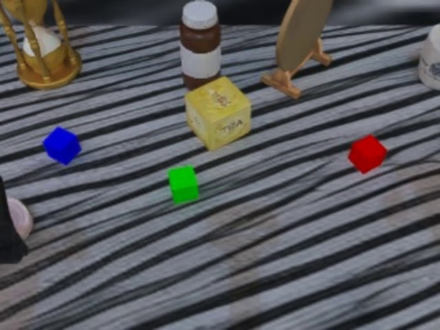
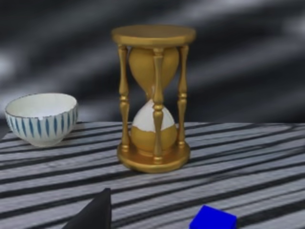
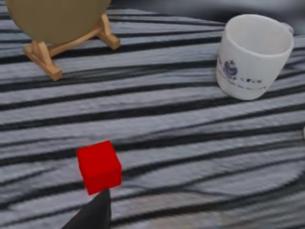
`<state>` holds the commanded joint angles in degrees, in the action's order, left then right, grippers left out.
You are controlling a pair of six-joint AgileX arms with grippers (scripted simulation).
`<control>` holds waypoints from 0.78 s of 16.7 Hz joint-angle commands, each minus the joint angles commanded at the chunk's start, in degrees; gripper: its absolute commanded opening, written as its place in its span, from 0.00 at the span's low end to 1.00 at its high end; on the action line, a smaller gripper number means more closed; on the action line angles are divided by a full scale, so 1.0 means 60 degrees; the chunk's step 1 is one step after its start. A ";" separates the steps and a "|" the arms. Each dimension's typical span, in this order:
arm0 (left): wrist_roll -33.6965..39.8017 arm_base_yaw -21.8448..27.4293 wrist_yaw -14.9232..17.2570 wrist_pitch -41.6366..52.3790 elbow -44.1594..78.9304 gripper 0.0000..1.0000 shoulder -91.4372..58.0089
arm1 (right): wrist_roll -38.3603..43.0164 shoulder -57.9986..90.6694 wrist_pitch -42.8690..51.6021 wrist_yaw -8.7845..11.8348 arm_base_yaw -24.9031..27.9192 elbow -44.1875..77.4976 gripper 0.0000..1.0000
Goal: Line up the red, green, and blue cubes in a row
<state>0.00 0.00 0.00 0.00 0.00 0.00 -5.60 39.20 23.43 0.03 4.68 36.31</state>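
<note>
The blue cube (image 1: 62,145) sits at the left of the striped table, the green cube (image 1: 183,184) near the middle, and the red cube (image 1: 366,152) at the right. All three lie apart, with nothing holding them. My left arm (image 1: 8,237) is a dark shape at the left edge. In the left wrist view one dark finger (image 2: 97,212) shows beside the blue cube (image 2: 213,220), not touching it. The right arm is outside the top view. Its wrist view shows one finger (image 3: 97,212) just short of the red cube (image 3: 98,166). Both grippers hold nothing.
A large yellow printed box (image 1: 217,112) stands behind the green cube, with a brown jar (image 1: 200,45) behind it. A gold hourglass (image 1: 41,41) is at the back left, a round wooden stand (image 1: 299,41) and white mug (image 1: 431,58) at the back right. A striped bowl (image 2: 42,118) sits to the left of the hourglass.
</note>
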 joint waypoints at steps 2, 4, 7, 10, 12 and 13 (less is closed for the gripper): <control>0.0000 0.0000 0.0000 0.0000 0.0000 1.00 0.0000 | -0.0272 0.2280 0.1192 -0.0008 0.0217 0.1814 1.00; 0.0000 0.0000 0.0000 0.0000 0.0000 1.00 0.0000 | -0.0547 0.4622 0.2414 -0.0010 0.0439 0.3627 1.00; 0.0000 0.0000 0.0000 0.0000 0.0000 1.00 0.0000 | -0.0946 0.7964 0.4195 -0.0008 0.0764 0.6202 1.00; 0.0000 0.0000 0.0000 0.0000 0.0000 1.00 0.0000 | -0.1306 1.0754 0.5763 -0.0008 0.1056 0.8501 1.00; 0.0000 0.0000 0.0000 0.0000 0.0000 1.00 0.0000 | -0.1514 1.2245 0.6627 -0.0011 0.1225 0.9830 1.00; 0.0000 0.0000 0.0000 0.0000 0.0000 1.00 0.0000 | -0.1606 1.2883 0.6992 -0.0013 0.1299 1.0440 1.00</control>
<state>0.00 0.00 0.00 0.00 0.00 0.00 -15.23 116.50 65.38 -0.05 12.47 98.95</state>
